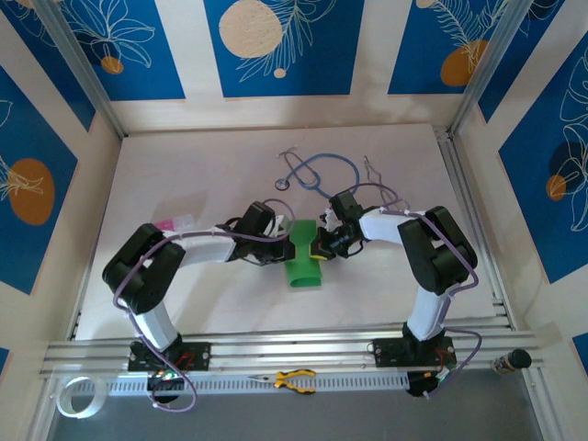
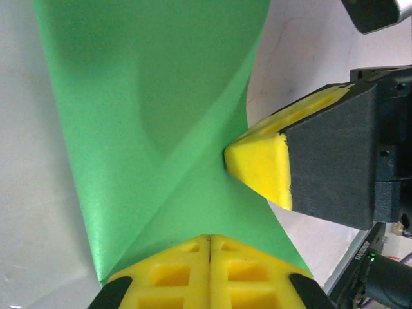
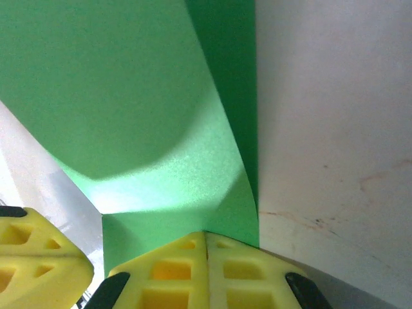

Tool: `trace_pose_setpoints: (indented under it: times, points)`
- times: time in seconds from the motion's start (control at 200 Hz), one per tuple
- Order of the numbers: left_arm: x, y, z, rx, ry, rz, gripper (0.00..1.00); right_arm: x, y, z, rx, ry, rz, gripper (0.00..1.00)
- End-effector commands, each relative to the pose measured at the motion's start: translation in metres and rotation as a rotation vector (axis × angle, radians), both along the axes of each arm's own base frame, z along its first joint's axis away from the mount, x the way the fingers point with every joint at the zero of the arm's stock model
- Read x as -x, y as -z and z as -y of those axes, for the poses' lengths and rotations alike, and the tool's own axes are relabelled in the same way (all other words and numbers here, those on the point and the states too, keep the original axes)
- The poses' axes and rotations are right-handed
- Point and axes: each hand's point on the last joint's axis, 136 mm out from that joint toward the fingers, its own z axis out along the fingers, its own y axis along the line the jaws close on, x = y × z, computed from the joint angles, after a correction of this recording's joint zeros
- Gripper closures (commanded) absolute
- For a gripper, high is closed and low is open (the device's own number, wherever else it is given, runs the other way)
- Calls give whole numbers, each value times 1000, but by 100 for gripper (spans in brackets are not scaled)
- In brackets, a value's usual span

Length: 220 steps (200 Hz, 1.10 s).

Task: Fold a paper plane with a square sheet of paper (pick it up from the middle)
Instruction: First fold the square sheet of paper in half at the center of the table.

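Both claws are pressed together on the square sheet of paper [image 1: 303,260]. The left gripper [image 2: 209,244] pinches it from the left and the right gripper [image 3: 206,239] from the right, their fingertips nearly meeting. The sheet hangs bowed and twisted between them over the middle of the table [image 1: 184,175], near of the blue stethoscope [image 1: 320,171]. Pulling apart could tear the thin paper or slip it free. Pressing it while twisted would likely set a crooked crease.

Left gripper [image 2: 210,243] is clamping the twisted green square sheet of paper [image 2: 148,96], fingers pressed together; right gripper [image 2: 239,159] is pinching its side.
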Motion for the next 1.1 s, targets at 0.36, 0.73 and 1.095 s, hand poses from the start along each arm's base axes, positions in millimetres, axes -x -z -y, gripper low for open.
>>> trace_pose_setpoints:
  times: [0.36,0.73,1.095]
  points:
    - [32,56,-32,-141,4,-115,100,30,50,40,224,40,-118,100]
    - [13,-5,-2,52,-43,-70,100,28,49,40,223,42,-115,100]
    - [35,20,-5,16,-15,-162,100,28,49,39,222,44,-116,100]
